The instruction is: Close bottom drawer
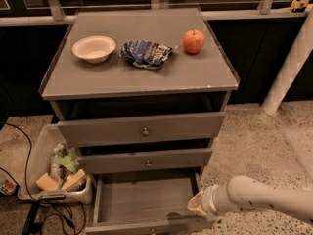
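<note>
The bottom drawer [142,199] of the grey cabinet is pulled far out, an empty shallow box; its front edge with a small knob [151,231] runs along the bottom of the view. My gripper [195,205] comes in from the lower right on a white arm and sits at the drawer's right side wall, near its front corner. Only its yellowish tip shows.
The middle drawer [146,160] and top drawer [144,129] stand slightly out. On the cabinet top [98,80] are a white bowl [94,48], a crumpled blue bag [145,53] and a red apple [193,41]. A clear bin [34,155] of items and cables lie left. A white post [288,62] stands right.
</note>
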`<state>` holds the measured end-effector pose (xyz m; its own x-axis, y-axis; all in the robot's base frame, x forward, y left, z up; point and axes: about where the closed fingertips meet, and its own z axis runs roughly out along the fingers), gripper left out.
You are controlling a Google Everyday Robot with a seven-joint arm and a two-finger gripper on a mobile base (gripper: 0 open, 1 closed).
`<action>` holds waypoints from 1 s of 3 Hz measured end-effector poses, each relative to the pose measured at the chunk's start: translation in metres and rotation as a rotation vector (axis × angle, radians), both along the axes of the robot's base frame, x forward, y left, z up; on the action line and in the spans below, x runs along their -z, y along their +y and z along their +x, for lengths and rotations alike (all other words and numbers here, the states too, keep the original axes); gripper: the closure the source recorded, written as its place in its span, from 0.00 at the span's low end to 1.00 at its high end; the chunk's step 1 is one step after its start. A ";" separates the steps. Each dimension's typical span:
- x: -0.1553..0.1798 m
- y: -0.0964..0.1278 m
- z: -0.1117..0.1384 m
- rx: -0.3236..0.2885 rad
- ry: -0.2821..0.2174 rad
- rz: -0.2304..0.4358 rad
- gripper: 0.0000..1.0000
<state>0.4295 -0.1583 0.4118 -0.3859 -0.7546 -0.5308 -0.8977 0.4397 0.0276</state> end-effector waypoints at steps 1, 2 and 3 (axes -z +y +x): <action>0.017 0.004 0.000 -0.004 0.019 0.003 1.00; 0.062 0.007 0.001 -0.023 0.049 0.018 1.00; 0.126 0.013 -0.014 -0.028 0.119 0.069 1.00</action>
<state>0.4157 -0.1456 0.2856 -0.4286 -0.7290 -0.5337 -0.8981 0.4083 0.1635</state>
